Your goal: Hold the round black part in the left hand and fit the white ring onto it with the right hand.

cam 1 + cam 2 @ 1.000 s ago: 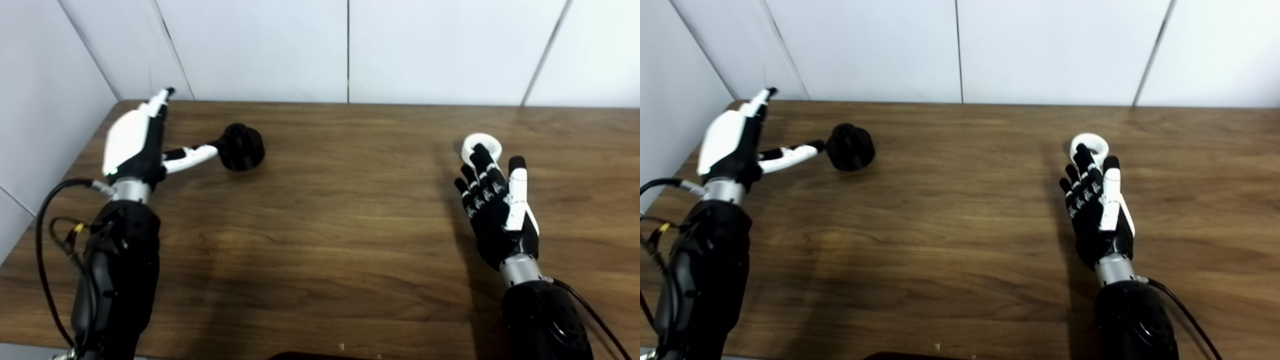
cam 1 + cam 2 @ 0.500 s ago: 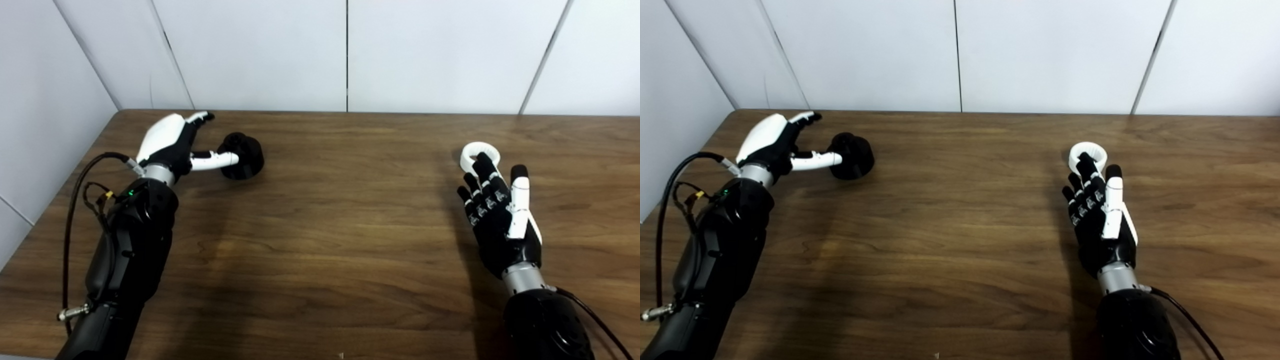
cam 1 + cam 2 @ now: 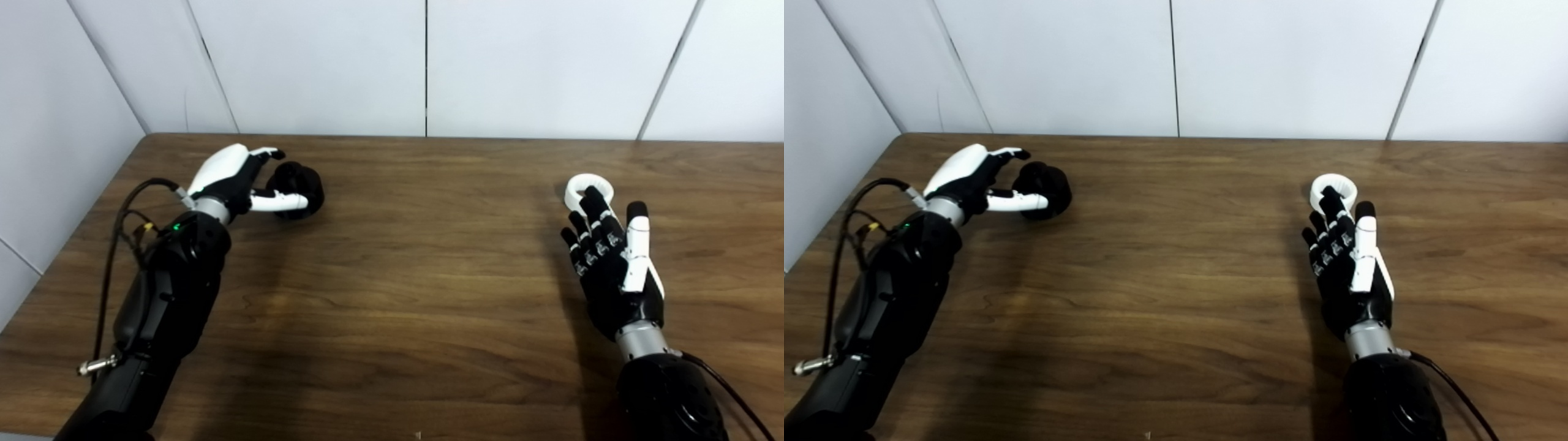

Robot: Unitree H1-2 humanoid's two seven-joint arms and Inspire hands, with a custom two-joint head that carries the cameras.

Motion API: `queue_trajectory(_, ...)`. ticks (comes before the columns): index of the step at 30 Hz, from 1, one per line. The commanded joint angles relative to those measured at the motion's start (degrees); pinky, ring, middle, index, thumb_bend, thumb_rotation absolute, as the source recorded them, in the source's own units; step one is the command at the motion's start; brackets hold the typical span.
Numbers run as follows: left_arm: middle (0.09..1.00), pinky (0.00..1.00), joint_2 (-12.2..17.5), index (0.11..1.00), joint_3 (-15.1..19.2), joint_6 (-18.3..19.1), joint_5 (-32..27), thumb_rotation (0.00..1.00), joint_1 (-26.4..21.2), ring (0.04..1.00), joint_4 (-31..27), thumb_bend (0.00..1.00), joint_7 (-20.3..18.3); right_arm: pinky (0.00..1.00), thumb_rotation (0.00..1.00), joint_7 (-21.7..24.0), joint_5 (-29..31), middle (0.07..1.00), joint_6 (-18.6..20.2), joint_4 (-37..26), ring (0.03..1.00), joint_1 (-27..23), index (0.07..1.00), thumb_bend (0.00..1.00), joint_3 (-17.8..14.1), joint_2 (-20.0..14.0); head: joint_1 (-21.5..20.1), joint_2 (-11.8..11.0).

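The round black part (image 3: 301,187) lies on the wooden table (image 3: 416,263) at the far left. My left hand (image 3: 236,176) is at its left side, fingers just short of its far left side and thumb along its near side, spread around it but not closed. The white ring (image 3: 585,185) lies flat at the right. My right hand (image 3: 612,257) hovers just in front of it, open, palm turned left, with a fingertip overlapping the ring's near edge.
White wall panels (image 3: 422,61) close off the table's back edge and left side. A black cable (image 3: 122,208) loops beside my left forearm. A bare stretch of tabletop separates the two hands.
My left hand dropped from a raised, spread pose and moved right against the black part, its fingers still open. The right hand and ring stayed put. The camera tilted slightly.
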Motion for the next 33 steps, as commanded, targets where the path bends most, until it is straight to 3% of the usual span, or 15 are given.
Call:
queue_trajectory(1,0.953,0.82,2.42,0.884,-0.57,-0.69,1.33,0.57,-3.48,0.979,0.18,0.96,1.91,1.0,1.0,0.64,0.48,1.0,-2.04,-1.65,1.0,-1.81,0.955,0.54,-0.18,0.28,0.02,0.06)
queue_trajectory(12,0.938,0.8,2.1,0.885,-4.53,-1.39,1.62,0.53,-5.8,0.975,4.6,0.94,3.65,1.0,1.0,0.31,-0.16,1.0,-2.13,-2.31,1.0,-1.57,0.952,0.54,-0.23,0.28,-0.9,-0.03)
queue_trajectory(22,0.927,0.84,1.99,0.861,-7.37,-4.44,2.23,0.51,-6.66,0.964,9.77,0.92,8.72,1.0,1.0,0.39,0.05,1.0,-1.42,-4.37,1.0,-0.89,0.939,0.56,-0.4,-0.22,-1.22,-0.09)
queue_trajectory(33,0.894,0.81,1.44,0.798,-8.17,-5.71,2.9,0.38,-6.19,0.94,10.62,0.89,12.63,1.0,1.0,0.79,0.94,1.0,-1.22,-5.01,1.0,-0.67,0.947,0.57,-0.81,-0.98,-1.07,0.2)
